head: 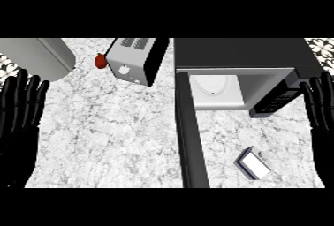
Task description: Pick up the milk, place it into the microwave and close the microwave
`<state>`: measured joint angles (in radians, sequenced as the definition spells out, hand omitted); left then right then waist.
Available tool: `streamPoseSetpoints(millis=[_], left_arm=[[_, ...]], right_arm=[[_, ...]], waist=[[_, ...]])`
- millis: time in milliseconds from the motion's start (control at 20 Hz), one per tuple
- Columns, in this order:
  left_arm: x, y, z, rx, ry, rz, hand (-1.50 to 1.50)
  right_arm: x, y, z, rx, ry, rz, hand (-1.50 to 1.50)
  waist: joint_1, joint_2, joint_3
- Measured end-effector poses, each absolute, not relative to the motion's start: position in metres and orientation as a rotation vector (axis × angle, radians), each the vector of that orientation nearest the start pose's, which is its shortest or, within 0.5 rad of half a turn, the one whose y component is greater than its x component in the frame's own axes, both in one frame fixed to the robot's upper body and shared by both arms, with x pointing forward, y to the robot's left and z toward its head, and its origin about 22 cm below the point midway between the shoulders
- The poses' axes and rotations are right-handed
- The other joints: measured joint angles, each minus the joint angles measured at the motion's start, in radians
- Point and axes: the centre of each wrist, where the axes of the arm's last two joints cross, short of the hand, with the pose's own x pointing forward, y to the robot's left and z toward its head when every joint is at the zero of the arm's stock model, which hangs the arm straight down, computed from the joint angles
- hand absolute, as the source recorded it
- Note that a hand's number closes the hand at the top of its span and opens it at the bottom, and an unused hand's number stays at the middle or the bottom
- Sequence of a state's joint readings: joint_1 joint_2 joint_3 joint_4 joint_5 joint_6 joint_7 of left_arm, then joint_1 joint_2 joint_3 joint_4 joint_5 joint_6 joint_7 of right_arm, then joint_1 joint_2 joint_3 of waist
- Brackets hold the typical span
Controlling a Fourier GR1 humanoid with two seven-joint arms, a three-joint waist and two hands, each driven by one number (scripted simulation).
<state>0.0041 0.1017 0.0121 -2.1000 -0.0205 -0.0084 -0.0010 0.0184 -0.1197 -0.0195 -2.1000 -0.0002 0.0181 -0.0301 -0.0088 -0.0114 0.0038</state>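
Observation:
The milk (pixel 253 166) is a small white and blue carton lying on the marble counter at the lower right. Above it stands the dark microwave (pixel 241 55), its cavity showing a white round plate (pixel 213 84) inside. Its door (pixel 190 137) is swung wide open and runs down the middle of the view as a long dark bar, left of the milk. My right hand (pixel 319 102) rests open at the right edge, fingers up, beside the microwave's control panel (pixel 277 102). My left hand (pixel 20 106) rests open at the left edge, far from the milk.
A silver toaster (pixel 135 59) sits at the top centre with a small red object (pixel 100 61) at its left. A grey appliance (pixel 36 55) fills the top left corner. Marble counter (pixel 104 141) stretches between my left hand and the door.

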Motion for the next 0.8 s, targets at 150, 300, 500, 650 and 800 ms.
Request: streamPoseSetpoints(millis=[150,300,500,650,800], left_arm=[[0.204,0.242,0.132,0.093,-2.097,-0.113,-1.50],[0.201,0.243,0.129,0.109,-2.083,-0.096,-1.50],[0.195,0.241,0.111,0.066,-1.982,-0.003,-1.50],[0.177,0.239,0.100,0.055,-1.954,0.026,-1.50],[0.160,0.233,0.101,0.049,-1.940,0.044,-1.50]], right_arm=[[0.197,-0.244,0.116,-0.025,-2.110,0.163,-1.50],[0.180,-0.247,0.106,0.084,-2.090,0.235,-1.50],[0.160,-0.235,0.094,0.387,-1.992,0.259,-1.50],[0.142,-0.236,0.087,0.494,-1.947,0.265,-1.50],[0.122,-0.236,0.084,0.550,-1.920,0.262,-1.50]], waist=[[0.004,0.005,-0.002],[0.002,0.007,-0.003],[0.002,0.007,-0.003],[0.005,0.007,-0.003],[0.004,0.007,-0.003]])
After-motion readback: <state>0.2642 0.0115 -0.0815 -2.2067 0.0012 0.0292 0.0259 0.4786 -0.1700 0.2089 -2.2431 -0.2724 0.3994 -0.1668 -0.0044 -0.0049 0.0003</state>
